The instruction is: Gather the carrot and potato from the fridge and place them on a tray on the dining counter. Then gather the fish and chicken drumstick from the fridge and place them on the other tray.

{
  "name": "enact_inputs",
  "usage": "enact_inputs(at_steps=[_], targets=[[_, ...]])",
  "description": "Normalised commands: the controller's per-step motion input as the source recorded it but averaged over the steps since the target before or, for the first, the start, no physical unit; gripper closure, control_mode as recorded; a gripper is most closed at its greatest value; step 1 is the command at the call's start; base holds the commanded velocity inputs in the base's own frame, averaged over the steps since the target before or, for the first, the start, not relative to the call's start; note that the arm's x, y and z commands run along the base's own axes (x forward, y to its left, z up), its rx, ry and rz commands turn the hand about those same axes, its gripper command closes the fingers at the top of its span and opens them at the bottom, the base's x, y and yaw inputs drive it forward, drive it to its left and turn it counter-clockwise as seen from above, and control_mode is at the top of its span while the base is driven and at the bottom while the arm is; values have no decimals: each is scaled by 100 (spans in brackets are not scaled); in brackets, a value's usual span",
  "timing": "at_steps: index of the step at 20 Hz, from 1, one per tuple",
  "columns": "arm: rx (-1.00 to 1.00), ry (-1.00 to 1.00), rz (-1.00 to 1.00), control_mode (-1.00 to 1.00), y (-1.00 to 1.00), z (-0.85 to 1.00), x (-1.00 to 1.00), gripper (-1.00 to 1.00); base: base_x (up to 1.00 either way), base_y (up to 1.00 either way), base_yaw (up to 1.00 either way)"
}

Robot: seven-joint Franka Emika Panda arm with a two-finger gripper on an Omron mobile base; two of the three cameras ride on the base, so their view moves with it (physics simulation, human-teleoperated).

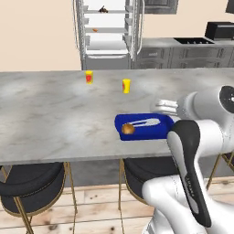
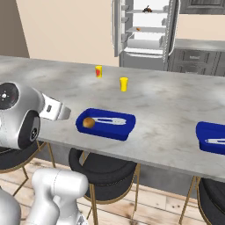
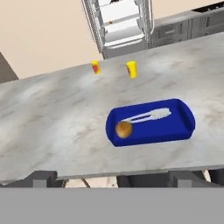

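A brown potato (image 1: 128,129) (image 2: 88,122) (image 3: 124,129) lies in the left end of a blue tray (image 1: 161,131) (image 2: 126,130) (image 3: 181,127) on the dining counter, beside white tongs (image 3: 148,116). My gripper (image 3: 113,178) hovers above the counter's near edge, open and empty, looking down at this tray. A second blue tray (image 2: 203,132) sits further right. In the open fridge (image 1: 107,41) (image 2: 145,39), a small orange thing (image 1: 94,30) (image 2: 138,29), probably the carrot, lies on a middle shelf. A dark item (image 1: 103,9) (image 2: 148,8) rests on the top shelf. Fish and chicken drumstick are too small to tell.
A yellow cup (image 1: 126,85) (image 2: 124,84) and a red-and-yellow cup (image 1: 89,77) (image 2: 99,71) stand on the grey marble counter (image 1: 50,119). Black stools (image 1: 29,187) (image 2: 105,169) tuck under its near edge. Grey cabinets (image 1: 183,55) run beside the fridge.
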Motion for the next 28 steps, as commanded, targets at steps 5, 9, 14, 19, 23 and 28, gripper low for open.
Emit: enact_inputs(at_steps=[5,9,14,19,23,28], targets=[[0,0,0,100,0,-13,-16,-100,-60,-23,-10],[0,0,0,100,0,0,0,-100,-100,-73,-12],[0,0,0,100,0,0,0,-100,-70,-98,-4],[0,0,0,100,0,0,0,-100,-11,-100,0],[0,0,0,100,0,0,0,-100,0,-100,0],[0,0,0,100,0,0,0,-100,3,-100,3]])
